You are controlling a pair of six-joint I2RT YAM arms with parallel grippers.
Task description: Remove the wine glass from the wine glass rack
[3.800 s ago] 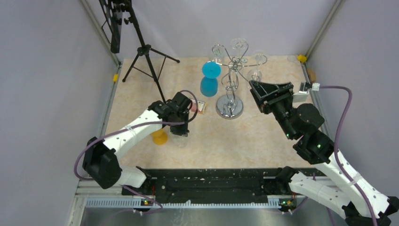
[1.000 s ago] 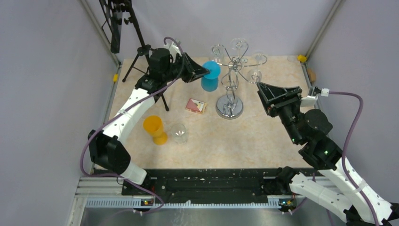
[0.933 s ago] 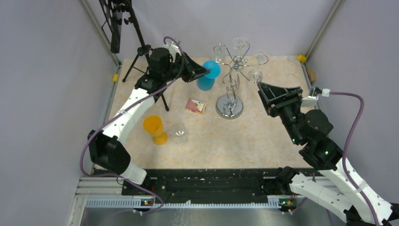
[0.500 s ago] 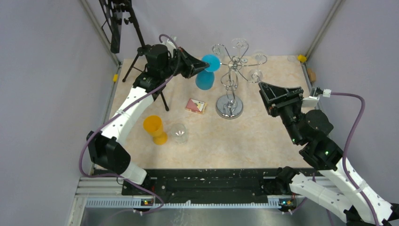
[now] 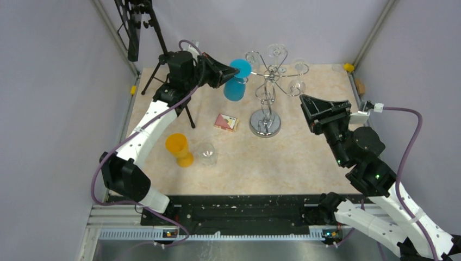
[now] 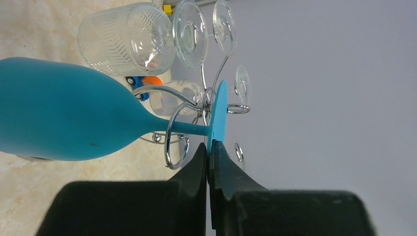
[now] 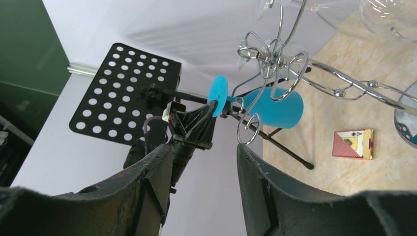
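**Wine glass (image 6: 64, 118) pinched by its foot, not yet clear of the wine glass rack (image 5: 265, 126)**
The left tool (image 6: 210, 147) is pressed together on the foot's rim. The glass hangs tilted, bowl down, left of the rack's post. Its stem appears ringed by a scroll arm's curl, so withdrawal is judged to run outward, toward the left arm. The right tool (image 7: 204, 147) is held spread, well apart.

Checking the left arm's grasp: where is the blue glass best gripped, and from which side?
The thin edge of its foot, from the left, away from the rack's post, as the left gripper pinches it. The glass hangs bowl down with its stem in a wire scroll, so the bowl looks too wide and the stem fenced in.
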